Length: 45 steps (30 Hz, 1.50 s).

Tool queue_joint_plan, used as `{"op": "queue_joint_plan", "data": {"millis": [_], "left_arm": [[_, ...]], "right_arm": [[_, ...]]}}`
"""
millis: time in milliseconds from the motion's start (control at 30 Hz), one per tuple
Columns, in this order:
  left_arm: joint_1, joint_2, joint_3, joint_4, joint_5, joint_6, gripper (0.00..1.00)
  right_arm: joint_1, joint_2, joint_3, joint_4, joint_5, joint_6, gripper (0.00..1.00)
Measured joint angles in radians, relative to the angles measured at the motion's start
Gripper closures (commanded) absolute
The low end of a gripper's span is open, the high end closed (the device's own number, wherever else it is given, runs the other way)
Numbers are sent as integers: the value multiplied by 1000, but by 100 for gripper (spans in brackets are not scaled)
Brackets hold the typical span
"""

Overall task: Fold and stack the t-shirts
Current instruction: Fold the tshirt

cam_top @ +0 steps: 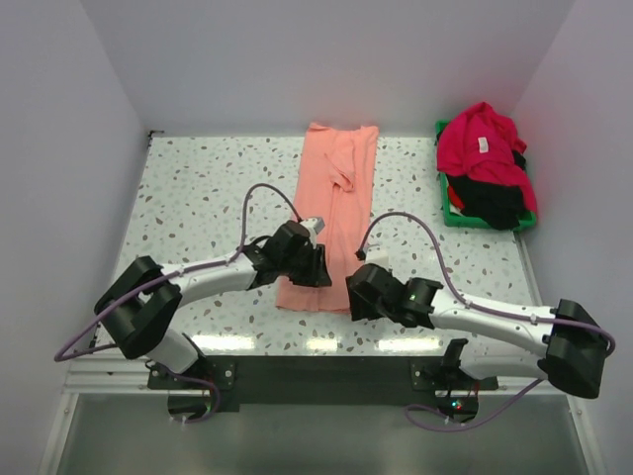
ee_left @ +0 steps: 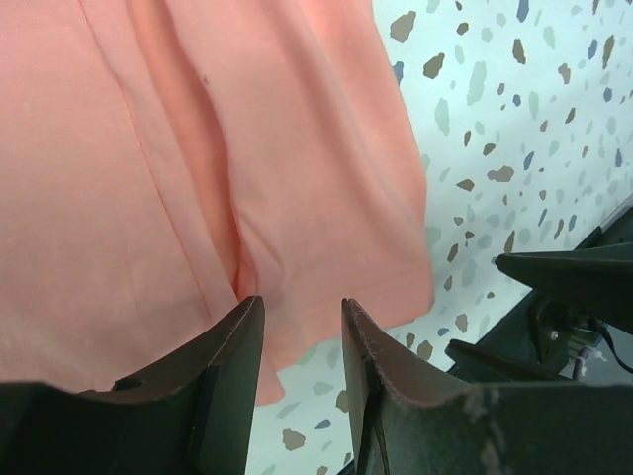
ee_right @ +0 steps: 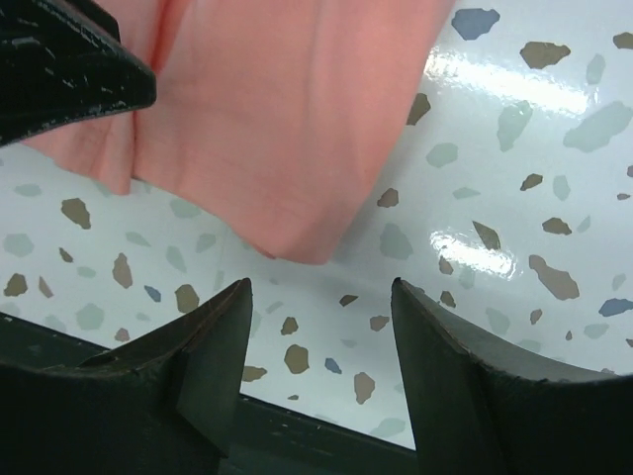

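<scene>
- Progress: the pink shirt (cam_top: 331,198) lies flat mid-table (cam_top: 198,188), already folded lengthwise into a narrow strip running from top centre of the overhead frame down towards the arms. I'd call that the first fold done and the crosswise folds not yet done.
- The red shirt (cam_top: 480,139) and black shirt (cam_top: 490,198) are heaped in the green bin (cam_top: 450,216), upper right of the overhead frame, unfolded. No stack started. By my estimate we're under a third through.
- Left gripper (ee_left: 302,312): jaws apart over the strip's near hem. I see nothing pinched between them.
- Right gripper (ee_right: 321,287): jaws wide apart over bare table, just short of the strip's near corner. Holding nothing.
- Only the overhead view shows the bin, the other two shirts and the strip's full length.
- Only the wrist views show the jaw gaps. The left wrist view shows a lengthwise crease; the right wrist view shows the rounded near corner, with a left finger (ee_right: 59,69) in the upper left.
</scene>
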State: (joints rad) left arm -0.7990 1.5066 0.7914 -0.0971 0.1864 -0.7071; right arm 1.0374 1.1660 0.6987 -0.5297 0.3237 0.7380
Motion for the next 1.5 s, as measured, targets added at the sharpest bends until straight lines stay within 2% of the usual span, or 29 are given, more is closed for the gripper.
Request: {"op": "queue_joint_plan", "data": {"millis": [267,533,733,967,1067,1333,1433,1500], "left_arm": [[0,96,17,-15,-4,25,57],[0,131,35,-28,-2,40,56],[0,158,62,-33,13,44,66],[0,162,95,-48,20,56,68],[0,167,103,-51,21,65,68],[0,183,110,-68,14,75,60],[0,191,110,-69,16,76,66],[0,197,110,-68,20,76,74]], "right_arm": [[80,-50,-119,97,111,81,38],[90,-60,-148,155,137,100,36],[96,-58,-151,185,139,100,35],[97,-58,-151,188,157,100,35],[97,-58,-151,188,158,100,35],[97,-58,-151,188,158,100,34],[97,-58,-153,189,158,100,34],[97,-58,-157,192,158,100,34]]}}
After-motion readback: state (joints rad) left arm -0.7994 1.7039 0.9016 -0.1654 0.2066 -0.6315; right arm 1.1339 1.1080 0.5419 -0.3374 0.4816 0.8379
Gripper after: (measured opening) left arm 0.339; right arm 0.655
